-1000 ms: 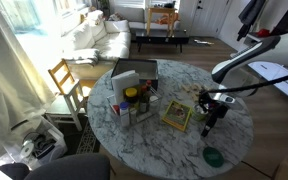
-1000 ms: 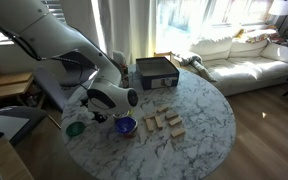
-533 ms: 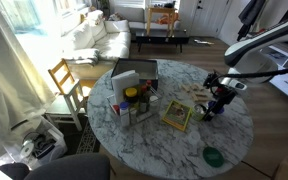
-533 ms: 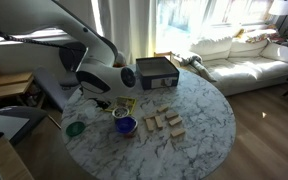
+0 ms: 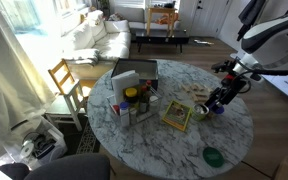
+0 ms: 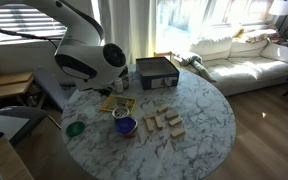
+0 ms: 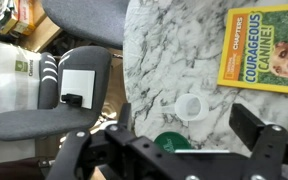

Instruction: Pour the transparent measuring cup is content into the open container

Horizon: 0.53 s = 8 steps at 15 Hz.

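The transparent measuring cup stands upright on the marble table, apart from my fingers; whether it holds anything I cannot tell. It shows small and pale by the book in an exterior view. The open container, a low round green dish, lies just beside the cup and is partly hidden by my gripper body. It shows in both exterior views. My gripper is open and empty, raised above the table.
A yellow book lies next to the cup. A blue bowl, several wooden blocks, a grey box and some bottles are on the round table. A grey office chair stands past the table edge.
My arm has lifted away from the table surface near the green dish. The cup, dish and book have not moved.
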Available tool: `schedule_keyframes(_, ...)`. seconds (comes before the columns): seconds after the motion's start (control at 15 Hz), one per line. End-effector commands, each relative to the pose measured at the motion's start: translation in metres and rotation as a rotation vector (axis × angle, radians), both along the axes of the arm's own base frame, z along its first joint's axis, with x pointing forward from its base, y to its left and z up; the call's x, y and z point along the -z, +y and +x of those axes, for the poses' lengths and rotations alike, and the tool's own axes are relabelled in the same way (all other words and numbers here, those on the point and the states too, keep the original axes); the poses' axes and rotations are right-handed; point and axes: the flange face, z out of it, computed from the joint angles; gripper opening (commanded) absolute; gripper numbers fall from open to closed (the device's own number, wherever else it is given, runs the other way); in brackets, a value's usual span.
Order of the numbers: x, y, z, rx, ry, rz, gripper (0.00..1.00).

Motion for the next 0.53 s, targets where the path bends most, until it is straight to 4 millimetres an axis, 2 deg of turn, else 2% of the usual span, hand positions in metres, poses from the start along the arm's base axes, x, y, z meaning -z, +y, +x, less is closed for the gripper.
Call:
schedule_keyframes(0.0,-0.02,0.007,-0.018,-0.097,-0.116,-0.088,1.0)
schedule_keyframes(0.47,-0.054,0.019,-0.036,-0.339,-0.299,-0.196,1.0)
